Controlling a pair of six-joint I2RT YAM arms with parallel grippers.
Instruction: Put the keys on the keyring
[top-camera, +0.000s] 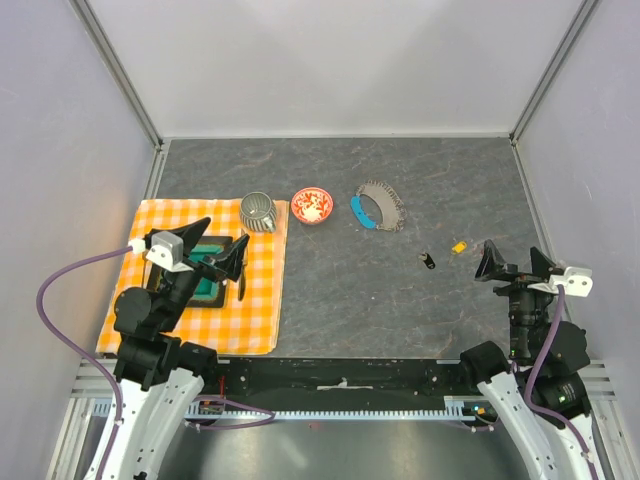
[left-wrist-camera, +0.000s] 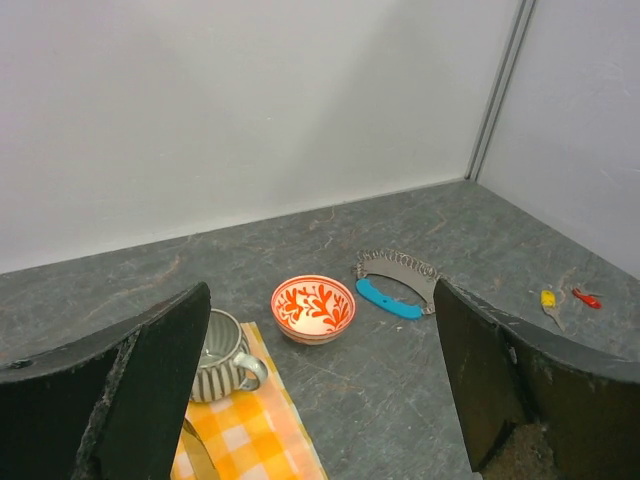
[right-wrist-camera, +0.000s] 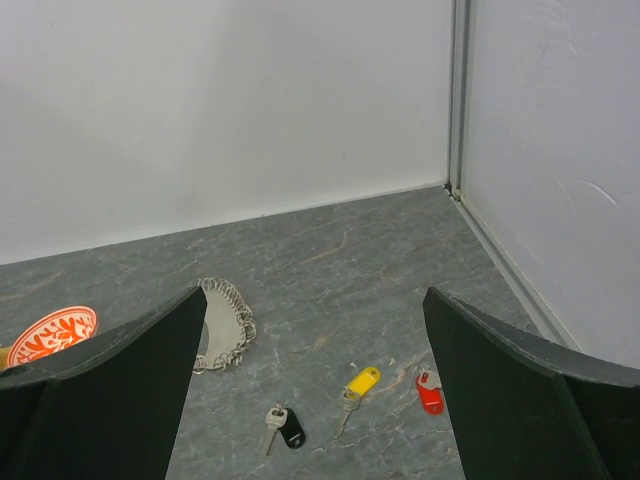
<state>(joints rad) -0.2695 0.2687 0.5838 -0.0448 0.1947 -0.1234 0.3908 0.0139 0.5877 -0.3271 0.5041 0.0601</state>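
Note:
The keyring (top-camera: 383, 205), a loop fringed with thin grey metal pieces and a blue crescent tag (top-camera: 358, 212), lies at the table's far middle. It also shows in the left wrist view (left-wrist-camera: 400, 272) and the right wrist view (right-wrist-camera: 226, 322). The black key (right-wrist-camera: 286, 428), yellow key (right-wrist-camera: 359, 384) and red key (right-wrist-camera: 430, 393) lie loose on the table ahead of my right gripper (right-wrist-camera: 318, 400), which is open and empty. The black key (top-camera: 428, 261) and yellow key (top-camera: 458, 246) also show from above. My left gripper (top-camera: 218, 246) is open and empty above the orange cloth.
A red patterned bowl (top-camera: 312, 205) stands left of the keyring. A ribbed metal cup (top-camera: 258, 211) stands on the orange checked cloth (top-camera: 260, 300), which also holds a dark green flat object (top-camera: 212, 288) under the left gripper. Walls enclose the table on three sides.

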